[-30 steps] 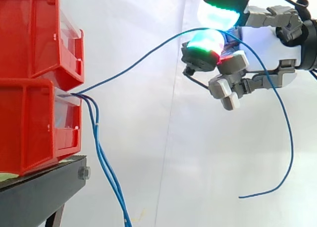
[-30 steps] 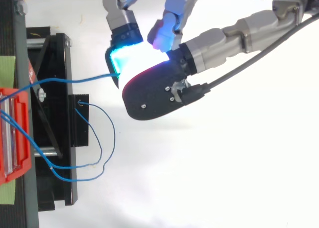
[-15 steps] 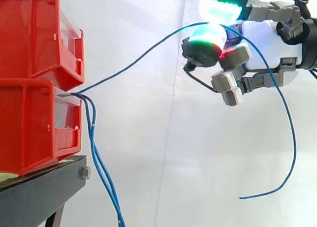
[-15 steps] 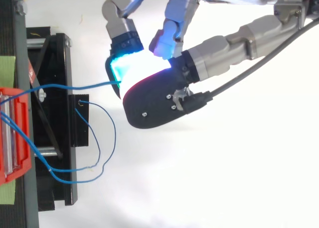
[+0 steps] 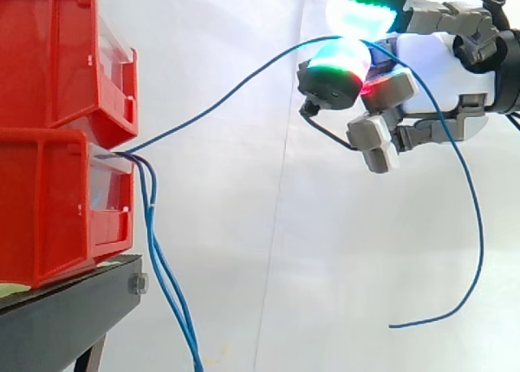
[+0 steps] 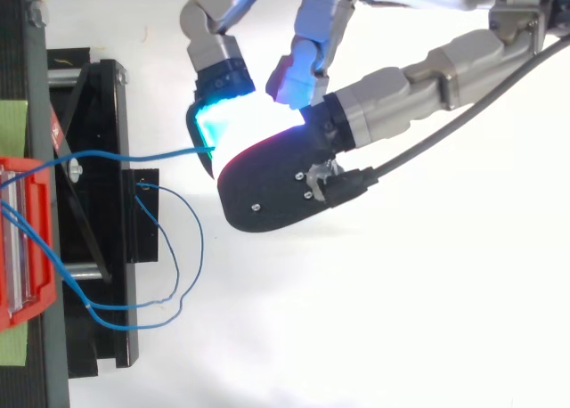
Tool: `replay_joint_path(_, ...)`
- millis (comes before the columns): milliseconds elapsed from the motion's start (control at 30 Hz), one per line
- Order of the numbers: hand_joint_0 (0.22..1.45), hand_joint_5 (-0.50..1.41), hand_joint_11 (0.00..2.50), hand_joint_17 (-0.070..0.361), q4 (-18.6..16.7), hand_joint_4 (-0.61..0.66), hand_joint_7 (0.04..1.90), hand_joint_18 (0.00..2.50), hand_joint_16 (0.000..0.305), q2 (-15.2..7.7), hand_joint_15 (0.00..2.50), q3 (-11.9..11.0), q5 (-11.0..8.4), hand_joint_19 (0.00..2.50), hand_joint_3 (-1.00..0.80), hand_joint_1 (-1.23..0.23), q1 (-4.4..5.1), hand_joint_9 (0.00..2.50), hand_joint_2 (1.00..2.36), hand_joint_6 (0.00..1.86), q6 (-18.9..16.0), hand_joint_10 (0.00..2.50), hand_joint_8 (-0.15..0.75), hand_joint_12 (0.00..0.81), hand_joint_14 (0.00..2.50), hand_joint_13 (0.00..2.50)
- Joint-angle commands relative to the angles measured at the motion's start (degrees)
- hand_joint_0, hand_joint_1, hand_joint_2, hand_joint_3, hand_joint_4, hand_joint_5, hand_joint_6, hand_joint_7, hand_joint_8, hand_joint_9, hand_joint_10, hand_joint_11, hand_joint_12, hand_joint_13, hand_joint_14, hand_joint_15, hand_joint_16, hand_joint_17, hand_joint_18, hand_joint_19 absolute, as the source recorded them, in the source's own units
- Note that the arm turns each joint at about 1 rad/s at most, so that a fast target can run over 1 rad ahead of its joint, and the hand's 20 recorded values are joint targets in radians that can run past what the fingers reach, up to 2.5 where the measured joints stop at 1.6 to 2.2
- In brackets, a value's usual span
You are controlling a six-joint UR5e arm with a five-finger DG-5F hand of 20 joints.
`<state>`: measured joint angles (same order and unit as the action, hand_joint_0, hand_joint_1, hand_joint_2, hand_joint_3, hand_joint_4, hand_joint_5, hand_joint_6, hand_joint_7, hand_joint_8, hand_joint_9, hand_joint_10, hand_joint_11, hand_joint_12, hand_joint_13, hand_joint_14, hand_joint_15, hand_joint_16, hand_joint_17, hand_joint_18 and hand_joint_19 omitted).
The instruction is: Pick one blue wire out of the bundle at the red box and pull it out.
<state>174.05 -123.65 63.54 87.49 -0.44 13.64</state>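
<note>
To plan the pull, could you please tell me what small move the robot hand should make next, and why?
Probably draw the robot hand away from the lower red bin: it pinches one blue wire whose other end is in that bin.

Hand [image 6: 267, 181] entering from the upper right, cyan-glowing fingertip [image 6: 218, 127] and dark thumb pad closed together, apparently pinching one blue wire [image 6: 151, 151] stretched from the red bin [image 6: 36, 248] at left, other blue wires [image 6: 200, 248] looping loosely beside the black stand [image 6: 98, 96]
</note>
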Motion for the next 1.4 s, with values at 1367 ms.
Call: replay_joint_path(1367,0.7,-0.05,0.76,0.13,0.32,-0.08,1.22,1.08,0.058,-0.01,0.76,0.01,-0.21,0.58,0.22,-0.94,0.0,1.37,1.08,0.95,0.16,0.02,0.372,0.458,0.02,1.16)
